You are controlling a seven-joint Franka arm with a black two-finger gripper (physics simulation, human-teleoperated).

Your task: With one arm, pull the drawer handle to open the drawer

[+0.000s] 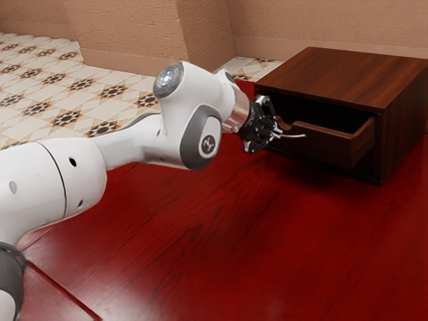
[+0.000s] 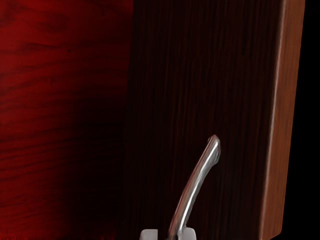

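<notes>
A dark wooden cabinet (image 1: 348,77) stands on the red wooden surface at the exterior view's right. Its drawer (image 1: 328,142) sticks out part way toward the arm, with a dark gap behind its front. A curved silver handle (image 1: 292,135) juts from the drawer front. My black gripper (image 1: 274,129) is at the handle's near end. In the wrist view the handle (image 2: 197,182) runs down across the drawer front (image 2: 200,75) into the space between two pale fingertips (image 2: 150,234), which sit close on either side of it.
The red wooden surface (image 1: 254,227) spreads wide in front of the cabinet. Patterned floor tiles (image 1: 60,87) and beige walls lie behind. My white arm (image 1: 134,144) reaches in from the exterior view's left.
</notes>
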